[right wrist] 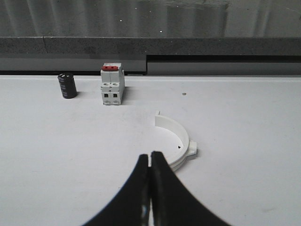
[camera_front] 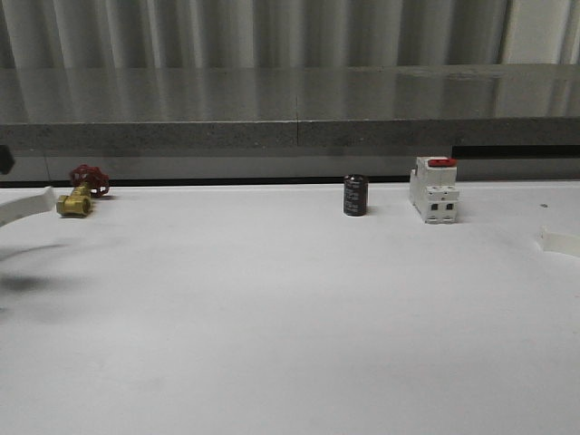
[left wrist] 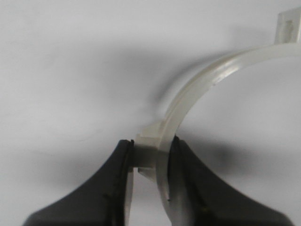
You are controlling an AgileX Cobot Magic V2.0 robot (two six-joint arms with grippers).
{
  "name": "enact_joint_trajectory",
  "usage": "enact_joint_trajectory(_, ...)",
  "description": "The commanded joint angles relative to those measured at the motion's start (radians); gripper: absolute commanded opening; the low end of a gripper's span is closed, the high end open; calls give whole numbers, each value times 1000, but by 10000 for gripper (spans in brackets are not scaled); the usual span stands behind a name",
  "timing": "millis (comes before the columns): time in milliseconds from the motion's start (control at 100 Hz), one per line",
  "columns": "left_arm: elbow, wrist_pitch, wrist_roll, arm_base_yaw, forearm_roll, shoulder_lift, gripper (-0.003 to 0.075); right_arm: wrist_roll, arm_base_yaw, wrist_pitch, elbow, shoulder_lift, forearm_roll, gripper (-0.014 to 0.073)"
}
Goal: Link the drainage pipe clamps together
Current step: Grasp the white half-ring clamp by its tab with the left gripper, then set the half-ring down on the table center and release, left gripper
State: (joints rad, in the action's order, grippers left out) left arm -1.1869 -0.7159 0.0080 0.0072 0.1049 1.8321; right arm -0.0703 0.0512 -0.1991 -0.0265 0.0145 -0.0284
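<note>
- Left gripper [left wrist: 149, 162]: black fingers [left wrist: 101, 188] clamped on a side lug of one white half-ring clamp [left wrist: 211, 75]. In the left wrist view the arc curves away from the jaws to a flat end tab, and its shadow falls on the table beneath.
- Same held clamp, front view: a white curved end [camera_front: 25, 205] enters at the far left edge, just beside the brass valve; the rest is cut off by the frame.
- Right gripper [right wrist: 150, 157]: black fingers pressed together with nothing between them, poised above the table just in front of the second clamp.
- Second half-ring clamp [right wrist: 181, 141]: lies flat on the table, open side facing left in the right wrist view, with a side lug on its outer curve. In the front view a small white piece [camera_front: 560, 241] at the right edge appears to be this clamp.
- The two clamps are well apart, at opposite sides of the table.
- Brass valve with red handwheel [camera_front: 80, 192]: far left, near the back edge of the table.
- Black cylinder [camera_front: 355, 196]: upright, at the back, right of centre.
- White switch with red top [camera_front: 434, 189]: upright, near the cylinder, on its right.
- White table [camera_front: 290, 344]: carries all the items.
</note>
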Motion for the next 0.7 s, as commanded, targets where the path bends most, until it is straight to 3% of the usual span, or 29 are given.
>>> enact_joint_trajectory(0,-28,38,-8,-73,74,-56,-21,5,-4,83,16,15,-13,-67)
enact_joint_trajectory(370,-30,178,-283,-360,106,3,-21,5,-4,83,16,15,-13,-67)
enact_joint_trajectory(690,-74,186,-354,-424,106,72,-19,5,-4,83,16,15,-13,-67)
